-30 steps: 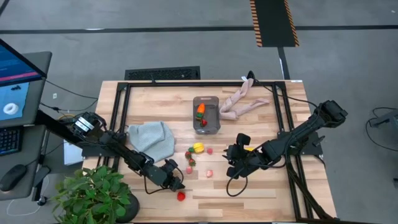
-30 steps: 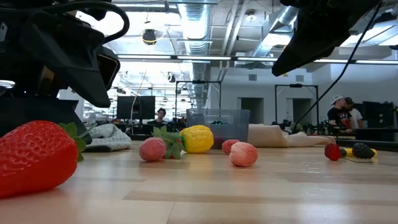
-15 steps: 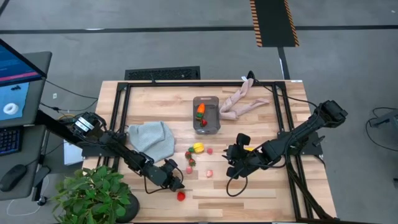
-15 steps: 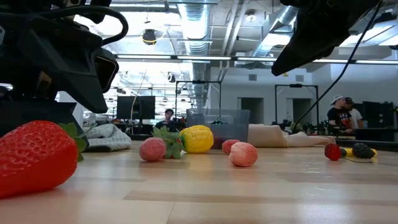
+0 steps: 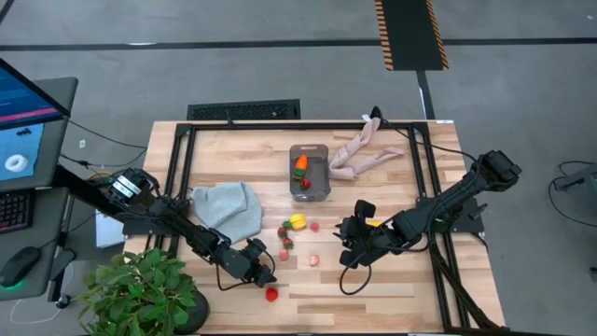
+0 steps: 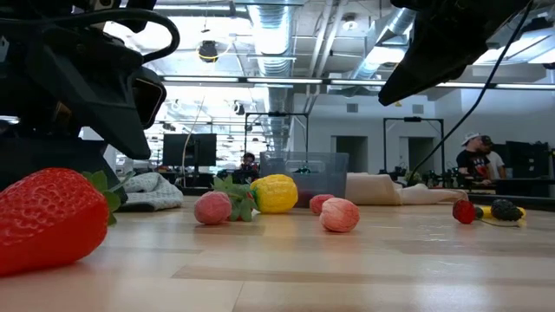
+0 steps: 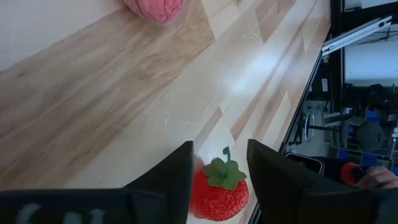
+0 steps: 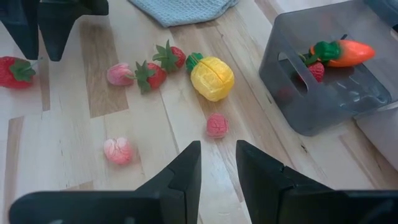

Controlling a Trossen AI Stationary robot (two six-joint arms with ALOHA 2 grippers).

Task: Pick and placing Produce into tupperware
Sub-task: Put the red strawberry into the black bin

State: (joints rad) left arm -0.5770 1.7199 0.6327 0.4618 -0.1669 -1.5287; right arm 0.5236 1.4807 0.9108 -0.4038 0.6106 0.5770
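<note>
A red strawberry (image 5: pixel 271 294) lies on its side near the table's near edge. My left gripper (image 5: pixel 265 276) hovers open just above and beside it; in the left wrist view the strawberry (image 7: pixel 218 191) shows between and beyond the fingers, untouched. The clear-greyish tupperware (image 5: pixel 310 172) stands mid-table with an orange carrot (image 8: pixel 343 50) and a small strawberry inside. A yellow pineapple (image 5: pixel 297 221), strawberries (image 5: pixel 284 231) and pink berries (image 5: pixel 313 259) lie scattered between the arms. My right gripper (image 5: pixel 347 246) hangs open and empty to their right.
A grey-blue cloth (image 5: pixel 227 207) lies left of the produce, and a beige limb-shaped object (image 5: pixel 364 149) lies right of the tub. A banana and dark berry (image 6: pixel 503 211) sit under the right arm. A potted plant (image 5: pixel 140 289) stands at the near left corner. People stand far behind.
</note>
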